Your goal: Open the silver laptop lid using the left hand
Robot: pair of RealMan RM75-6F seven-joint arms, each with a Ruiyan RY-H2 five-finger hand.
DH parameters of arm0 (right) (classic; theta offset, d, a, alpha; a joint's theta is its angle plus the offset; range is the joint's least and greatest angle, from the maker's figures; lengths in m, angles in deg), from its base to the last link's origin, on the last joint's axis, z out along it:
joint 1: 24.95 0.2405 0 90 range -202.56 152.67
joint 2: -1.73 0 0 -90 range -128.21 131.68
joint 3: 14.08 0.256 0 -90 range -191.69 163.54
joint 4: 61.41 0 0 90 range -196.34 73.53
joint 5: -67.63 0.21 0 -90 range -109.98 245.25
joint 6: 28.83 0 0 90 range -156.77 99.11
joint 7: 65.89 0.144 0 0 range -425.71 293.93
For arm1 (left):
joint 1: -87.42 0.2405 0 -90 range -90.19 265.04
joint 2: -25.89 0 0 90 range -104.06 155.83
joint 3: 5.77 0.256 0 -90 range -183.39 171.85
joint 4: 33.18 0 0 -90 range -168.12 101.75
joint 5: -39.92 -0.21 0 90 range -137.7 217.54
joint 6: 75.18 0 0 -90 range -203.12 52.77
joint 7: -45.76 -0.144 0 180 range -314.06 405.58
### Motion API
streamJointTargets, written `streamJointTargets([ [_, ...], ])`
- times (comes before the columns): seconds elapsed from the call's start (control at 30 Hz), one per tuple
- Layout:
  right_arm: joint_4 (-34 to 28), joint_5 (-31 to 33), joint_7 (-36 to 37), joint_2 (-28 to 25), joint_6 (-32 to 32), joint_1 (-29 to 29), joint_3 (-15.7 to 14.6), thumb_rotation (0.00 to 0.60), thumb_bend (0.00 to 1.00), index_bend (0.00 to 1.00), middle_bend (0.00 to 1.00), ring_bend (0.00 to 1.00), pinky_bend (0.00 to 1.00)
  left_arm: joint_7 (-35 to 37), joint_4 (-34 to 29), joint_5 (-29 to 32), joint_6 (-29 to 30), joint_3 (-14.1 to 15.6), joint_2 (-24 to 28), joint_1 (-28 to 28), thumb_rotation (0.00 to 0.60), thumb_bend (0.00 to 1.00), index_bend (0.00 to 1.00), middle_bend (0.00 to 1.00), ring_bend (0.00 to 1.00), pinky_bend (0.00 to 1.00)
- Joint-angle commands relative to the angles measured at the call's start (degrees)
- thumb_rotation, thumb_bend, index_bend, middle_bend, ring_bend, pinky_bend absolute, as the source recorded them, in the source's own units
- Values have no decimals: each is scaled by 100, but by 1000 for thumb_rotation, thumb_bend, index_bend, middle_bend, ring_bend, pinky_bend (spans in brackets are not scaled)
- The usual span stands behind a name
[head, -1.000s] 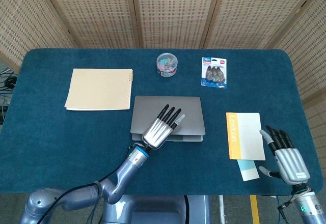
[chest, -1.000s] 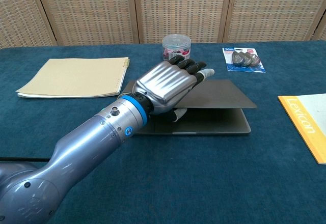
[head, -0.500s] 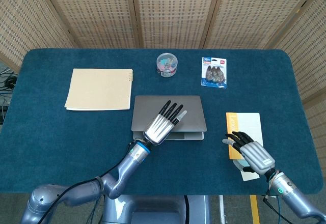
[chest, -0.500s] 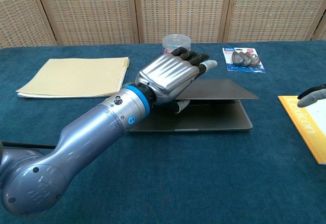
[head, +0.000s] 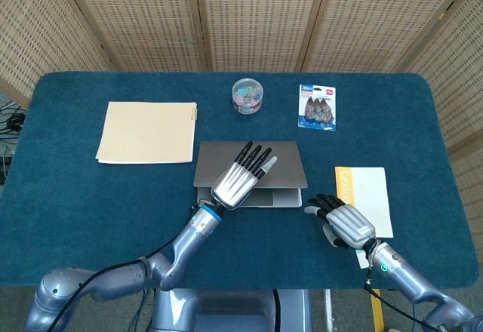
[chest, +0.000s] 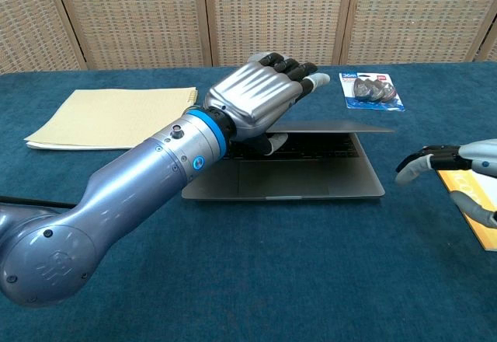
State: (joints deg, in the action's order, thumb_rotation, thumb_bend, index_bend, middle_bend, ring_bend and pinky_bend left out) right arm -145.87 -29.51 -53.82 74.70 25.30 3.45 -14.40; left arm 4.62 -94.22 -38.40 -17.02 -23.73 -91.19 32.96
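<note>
Now, counted: one table (head: 75, 211), one silver laptop (chest: 311, 179), one notebook (head: 147, 131), one book (head: 366, 196).
Hidden: keyboard partly behind left hand (chest: 260, 102).
Laptop: under left hand, lid partly raised, lifted by the thumb from beneath.
Right hand (head: 343, 220): empty, fingers apart, beside laptop.

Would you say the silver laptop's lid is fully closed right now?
No, the lid is raised off the base by the left hand, with the keyboard showing beneath.
</note>
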Motion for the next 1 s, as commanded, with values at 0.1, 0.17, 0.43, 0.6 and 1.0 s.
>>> streamJointTargets([
  [0.1, -79, 315, -366, 225, -280, 226, 112, 600, 825, 198, 139, 45, 116, 18, -39, 66, 13, 1, 57, -28, 600, 462, 0, 0, 0, 0],
  [0.17, -123, 391, -470, 259, -346, 274, 131, 600, 827, 198, 139, 45, 122, 28, -55, 81, 19, 3, 81, -39, 600, 462, 0, 0, 0, 0],
  [0.43, -235, 812, -1003, 475, -637, 469, 251, 600, 827, 199, 140, 45, 128, 124, -87, 203, 49, 8, 128, -45, 600, 463, 0, 0, 0, 0],
  [0.6, -236, 1098, -1238, 562, -775, 548, 277, 600, 853, 199, 140, 45, 128, 208, -98, 222, 67, 34, 149, -82, 600, 462, 0, 0, 0, 0],
  [1.0, -98, 1568, -1458, 717, -1074, 727, 270, 600, 856, 199, 139, 45, 128, 191, -204, 288, 81, 76, 240, -159, 600, 462, 0, 0, 0, 0],
])
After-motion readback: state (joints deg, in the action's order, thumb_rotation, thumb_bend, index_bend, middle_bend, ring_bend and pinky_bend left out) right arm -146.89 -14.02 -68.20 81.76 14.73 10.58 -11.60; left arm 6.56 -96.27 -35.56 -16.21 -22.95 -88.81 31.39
